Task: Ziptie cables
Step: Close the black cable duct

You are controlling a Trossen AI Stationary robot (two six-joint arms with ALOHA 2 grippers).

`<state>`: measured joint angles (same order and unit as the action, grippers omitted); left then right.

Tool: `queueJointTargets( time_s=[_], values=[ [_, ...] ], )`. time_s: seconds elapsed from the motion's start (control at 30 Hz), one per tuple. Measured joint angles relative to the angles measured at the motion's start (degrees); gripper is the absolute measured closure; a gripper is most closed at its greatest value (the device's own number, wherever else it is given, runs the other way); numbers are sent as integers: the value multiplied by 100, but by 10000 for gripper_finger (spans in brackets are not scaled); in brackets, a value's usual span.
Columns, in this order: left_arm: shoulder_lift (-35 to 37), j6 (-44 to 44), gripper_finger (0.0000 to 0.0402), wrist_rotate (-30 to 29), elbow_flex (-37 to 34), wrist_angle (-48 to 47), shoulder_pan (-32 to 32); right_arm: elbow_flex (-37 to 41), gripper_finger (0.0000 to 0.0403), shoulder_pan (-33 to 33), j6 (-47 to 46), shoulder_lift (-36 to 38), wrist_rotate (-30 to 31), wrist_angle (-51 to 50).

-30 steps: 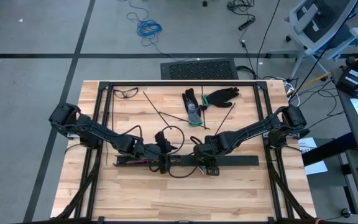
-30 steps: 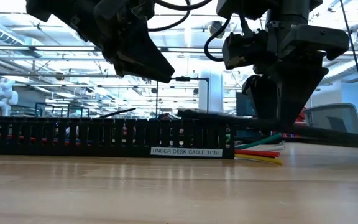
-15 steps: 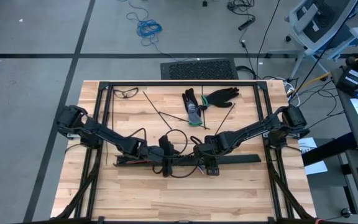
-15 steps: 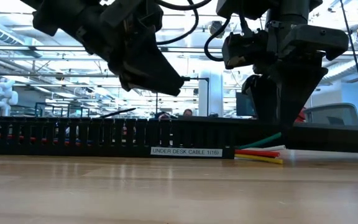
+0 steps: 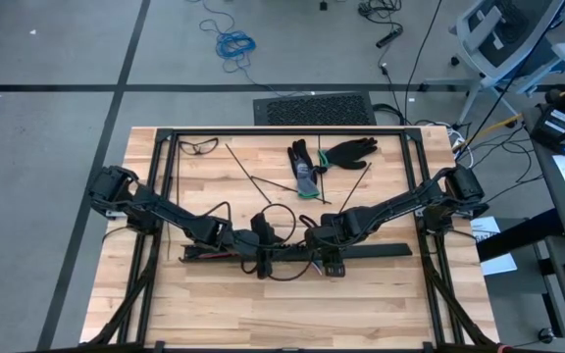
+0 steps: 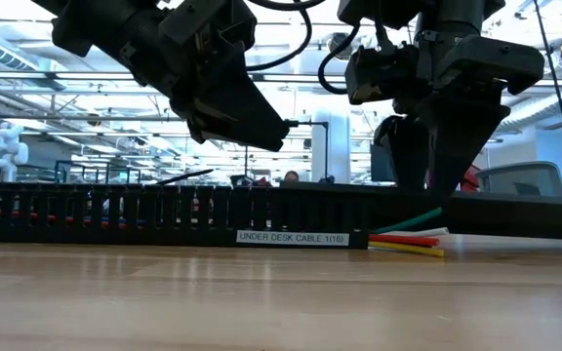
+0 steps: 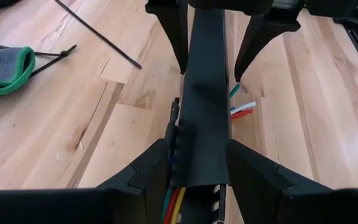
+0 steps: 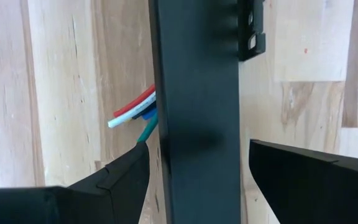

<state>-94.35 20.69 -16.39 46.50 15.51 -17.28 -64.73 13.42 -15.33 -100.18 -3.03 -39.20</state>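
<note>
High view: both grippers meet over the long black slotted rail (image 5: 361, 252) near the wooden tabletop's (image 5: 263, 304) middle; thin dark zipties (image 5: 248, 176) lie toward the back.

Low view: coloured cables (image 6: 408, 240) poke from the rail's end.

Left wrist view: left gripper (image 7: 197, 171) straddles the rail, fingers parted.

Right wrist view: right gripper (image 8: 194, 180) likewise, spread wider. Nothing has shifted over the last half-second.

Two grippers — left (image 6: 261, 122), right (image 6: 435, 180) — hang over a black slotted rail (image 6: 164, 216); coloured cables (image 6: 408, 239) poke from its end on the table (image 6: 261, 302).
</note>
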Motion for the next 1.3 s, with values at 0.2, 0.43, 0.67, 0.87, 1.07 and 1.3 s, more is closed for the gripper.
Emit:
queueJointTargets(
  time_s=[0.2,0.43,0.67,0.87,1.07,1.3],
  values=[
    [0,147,244,-28,0,145,0,0,144,-10,0,0,2,67],
    [-2,258,244,281,2,472,-9,0,144,-8,2,0,-3,103],
    [-2,300,244,265,2,472,-7,0,144,-10,103,0,1,113],
    [-2,302,244,263,2,463,-7,0,144,-26,144,0,-475,133],
    [-2,299,244,258,2,455,-7,-106,144,-34,130,50,-664,-22],
    [-2,275,244,243,2,452,-7,-426,144,-299,391,57,-33,-448]
  ],
)
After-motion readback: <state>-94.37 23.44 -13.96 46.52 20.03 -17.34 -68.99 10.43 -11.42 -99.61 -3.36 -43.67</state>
